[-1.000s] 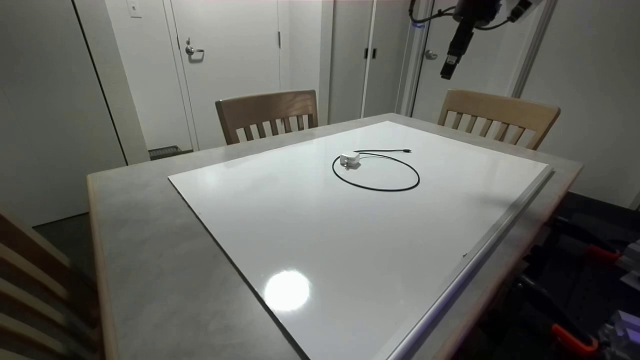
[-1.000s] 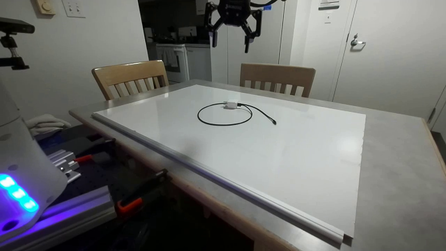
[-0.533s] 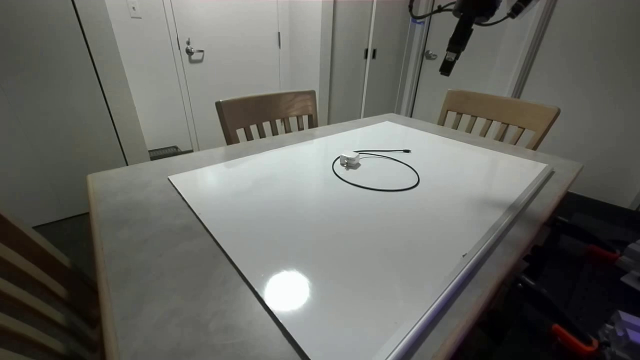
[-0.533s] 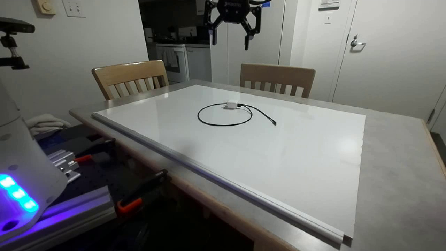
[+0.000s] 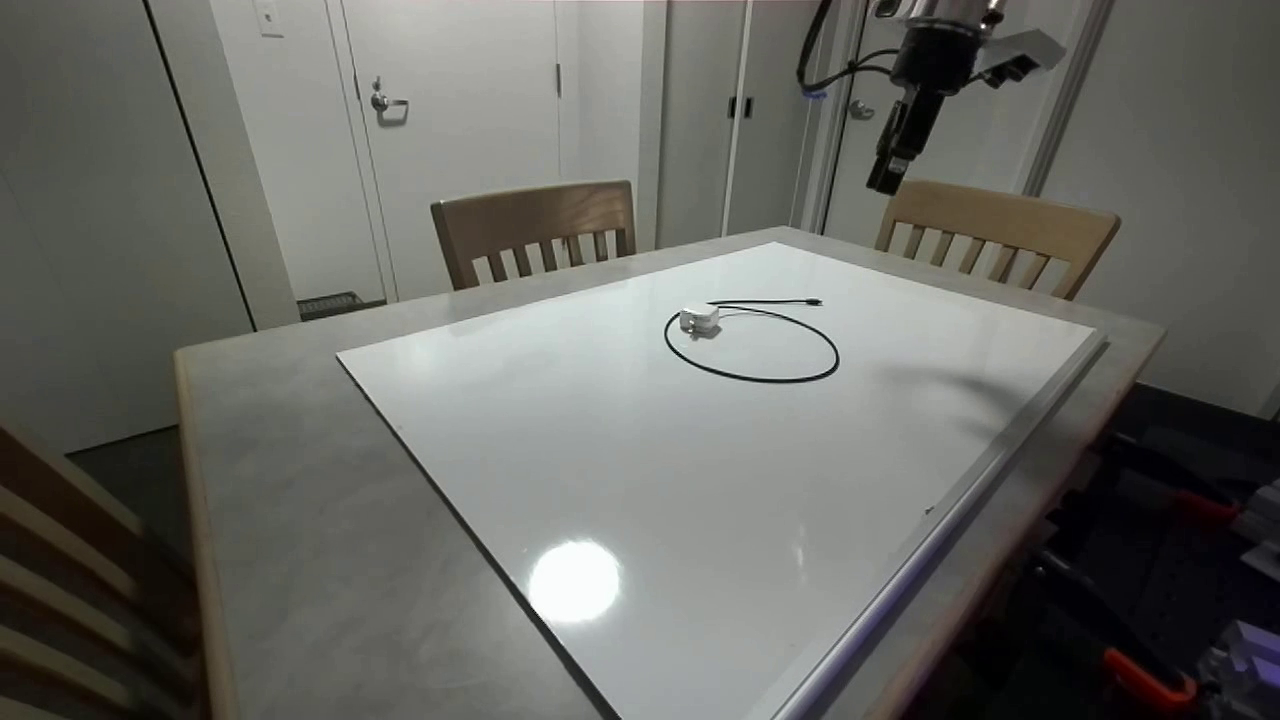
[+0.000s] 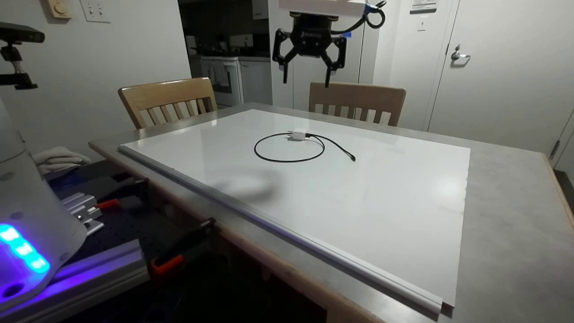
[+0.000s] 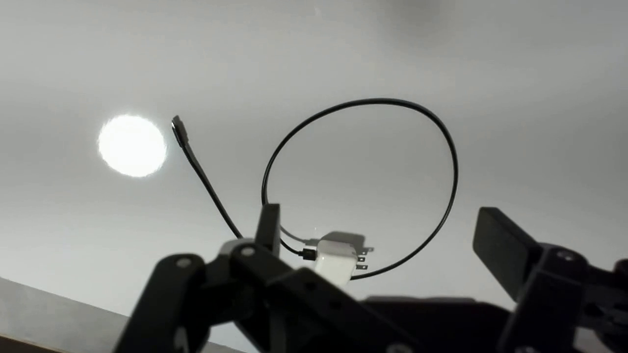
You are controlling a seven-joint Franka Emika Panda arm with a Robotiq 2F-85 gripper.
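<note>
High above the table hangs my black gripper (image 6: 306, 84), its jaws wide apart with nothing between them. In an exterior view the gripper (image 5: 885, 183) is seen side-on. Nearest below it lies a white charger plug (image 7: 336, 262) with metal prongs, resting on a glossy white board (image 6: 381, 202). A black cable (image 7: 456, 166) runs from the plug, curls into one loop and ends in a free connector (image 7: 178, 133). In the wrist view, part of the plug and cable is hidden behind the left finger (image 7: 269, 225). The gripper touches nothing.
A metal rail (image 6: 287, 231) runs along one edge of the board. Wooden chairs (image 6: 357, 96) (image 5: 535, 215) stand around the grey table (image 5: 300, 500). An orange-and-black clamp (image 6: 168, 264) and the lit robot base (image 6: 27, 251) are beside the table.
After rising very slightly, my gripper has come lower over the board, and more of the arm shows above it. Its shadow on the board has grown clearer. The charger and cable have not moved.
</note>
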